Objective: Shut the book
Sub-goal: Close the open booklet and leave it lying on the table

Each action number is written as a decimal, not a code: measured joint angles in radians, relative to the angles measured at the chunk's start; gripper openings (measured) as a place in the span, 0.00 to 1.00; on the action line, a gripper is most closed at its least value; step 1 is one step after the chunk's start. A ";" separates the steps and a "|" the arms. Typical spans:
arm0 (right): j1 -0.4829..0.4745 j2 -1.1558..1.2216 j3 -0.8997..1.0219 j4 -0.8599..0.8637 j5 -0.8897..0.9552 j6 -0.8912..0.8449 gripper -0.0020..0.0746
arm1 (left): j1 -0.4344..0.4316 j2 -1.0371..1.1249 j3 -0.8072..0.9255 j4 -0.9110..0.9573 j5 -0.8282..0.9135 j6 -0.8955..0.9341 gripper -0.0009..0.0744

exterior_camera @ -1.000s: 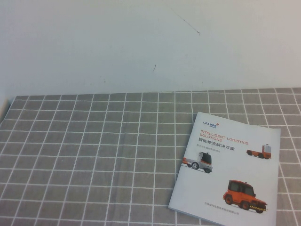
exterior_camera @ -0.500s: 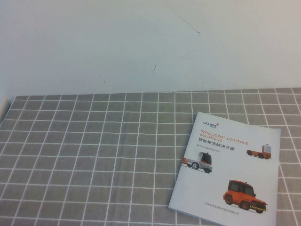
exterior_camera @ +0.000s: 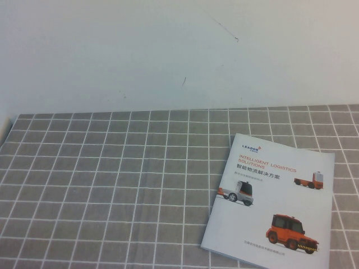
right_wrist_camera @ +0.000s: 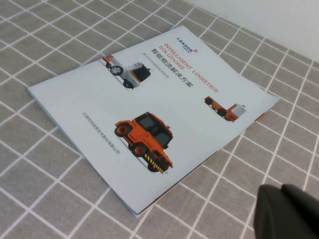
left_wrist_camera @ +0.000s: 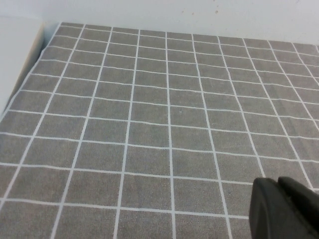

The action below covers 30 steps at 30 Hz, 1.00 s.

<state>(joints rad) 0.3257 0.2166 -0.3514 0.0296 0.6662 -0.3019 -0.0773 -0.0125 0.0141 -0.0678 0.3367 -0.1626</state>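
Book (exterior_camera: 269,199) with a pale cover showing orange and grey vehicles lies flat, cover up, on a grey checked cloth (exterior_camera: 112,179), toward its right edge and front, turned slightly askew. In the right wrist view the book (right_wrist_camera: 154,114) shows its cover lying level on the pages, with no leaf lifted, so we judge it closed already and the task all but done.

If we want to finish well, we press straight down on the cover near its free edge, away from the spine. We keep the push light so the thin book does not slide or rumple the cloth.

Neither arm shows in the high view. The right gripper (right_wrist_camera: 289,211) appears only as a dark shape above the cloth just beside the book, touching nothing we can see. We cannot tell how wide it is. The left gripper (left_wrist_camera: 284,209) hangs over bare cloth, well apart from the book, holding nothing. Its width we cannot tell either.
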 joint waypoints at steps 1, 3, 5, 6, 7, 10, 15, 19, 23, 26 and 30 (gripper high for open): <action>0.000 0.000 0.000 0.000 0.000 0.000 0.02 | 0.000 0.000 0.000 0.002 0.000 -0.002 0.01; 0.000 0.000 0.000 0.000 0.000 0.000 0.02 | 0.000 0.000 0.000 0.002 0.000 0.003 0.01; 0.000 0.000 0.000 0.002 0.000 0.000 0.02 | 0.000 0.000 0.000 0.002 0.000 0.017 0.01; 0.000 0.000 0.000 0.002 0.000 0.000 0.02 | 0.000 0.000 0.000 0.002 0.000 0.022 0.01; 0.000 0.000 0.000 0.002 0.000 0.000 0.02 | 0.000 0.000 0.000 0.002 0.000 0.024 0.01; 0.000 0.000 0.000 0.002 0.000 0.000 0.02 | 0.000 0.000 0.000 0.002 0.000 0.028 0.01; 0.000 0.000 0.000 0.002 0.000 0.000 0.02 | 0.000 0.000 0.000 0.004 0.000 0.035 0.01; 0.000 0.000 0.000 0.002 0.000 0.000 0.02 | -0.001 0.000 0.000 0.004 0.000 0.037 0.01; 0.000 0.000 0.000 0.002 0.000 0.000 0.02 | -0.001 0.000 0.000 0.004 0.000 0.037 0.01; 0.000 0.000 0.000 0.002 0.000 0.000 0.02 | -0.001 0.000 0.000 0.004 0.000 0.038 0.01; 0.000 0.000 0.000 0.002 0.000 0.000 0.02 | -0.002 0.000 0.000 0.004 0.000 0.038 0.01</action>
<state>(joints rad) 0.3257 0.2166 -0.3514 0.0312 0.6662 -0.3019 -0.0797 -0.0125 0.0141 -0.0639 0.3367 -0.1245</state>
